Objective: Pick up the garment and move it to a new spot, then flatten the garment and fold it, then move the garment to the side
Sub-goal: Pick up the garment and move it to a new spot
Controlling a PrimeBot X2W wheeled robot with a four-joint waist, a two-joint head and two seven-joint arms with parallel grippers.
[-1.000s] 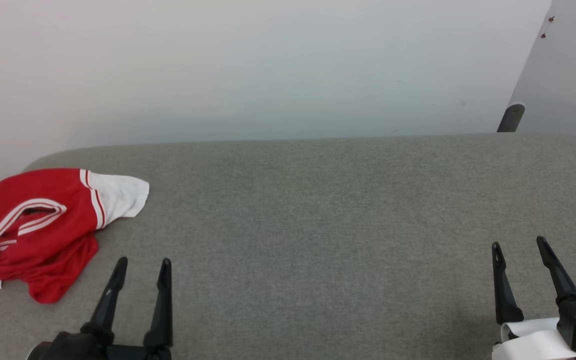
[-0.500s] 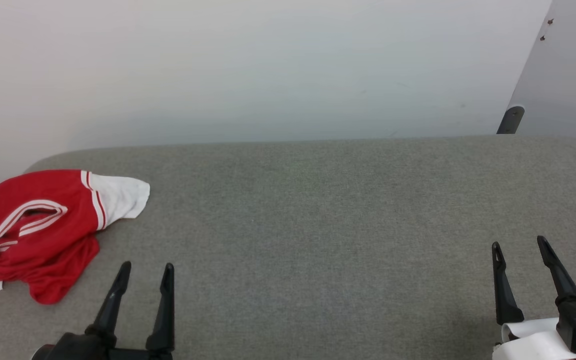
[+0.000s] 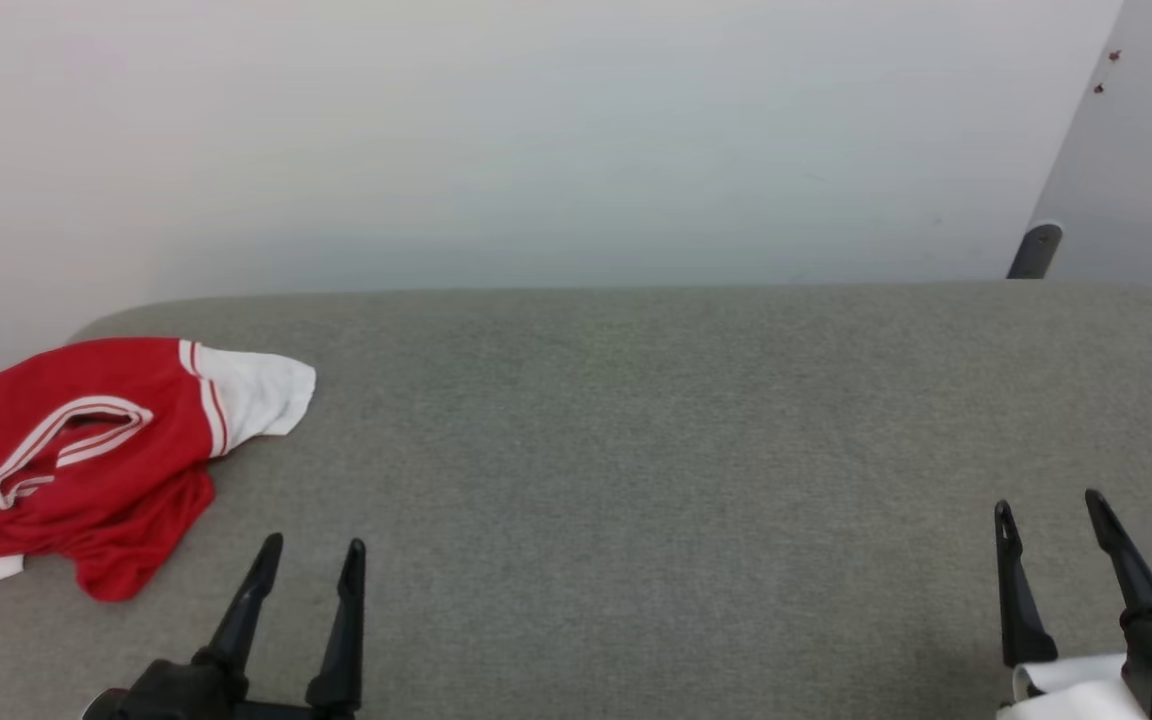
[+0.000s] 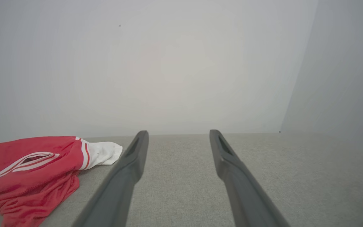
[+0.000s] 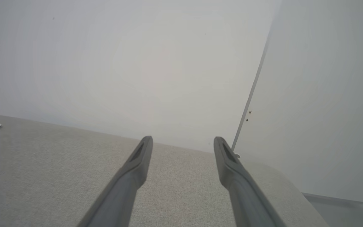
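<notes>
**Q.** Where is the garment (image 3: 86,450), and in what state?

**A.** It lies crumpled at the far left of the grey table (image 3: 636,450), toward the back corner below the wall (image 3: 536,150). The red body cloth is bunched and folded over itself. One white sleeve (image 3: 261,395) points toward the table's middle, and the striped neck opening (image 3: 61,440) faces up. No lettering shows. It is neither flattened nor folded, so no step of the task looks done.

**Q.** And the two end effectors?

**A.** The left end effector (image 3: 315,545) stands over the near edge, near the garment's lowest red fold, with its fingers spread and empty. The right end effector (image 3: 1049,500) is well apart at the table's right side, also spread and holding nothing.

**Q.** How is the cloth likely to handle?

**A.** Judging by its drape, it is light, limp and probably smooth. It should sag and trail from any single hold. A pinch on a loose fold may lift only one layer and let the rest slide.

**Q.** Where to take hold?

**A.** A seamed part is probably best: the striped sleeve band or the neck rim, where the cloth is thicker and stitched. The sleeve lies free of the heap, on the side facing the left end effector. For flattening, two holds well apart, such as both shoulders, would serve better, but the second shoulder is hidden in the bunch.
</notes>
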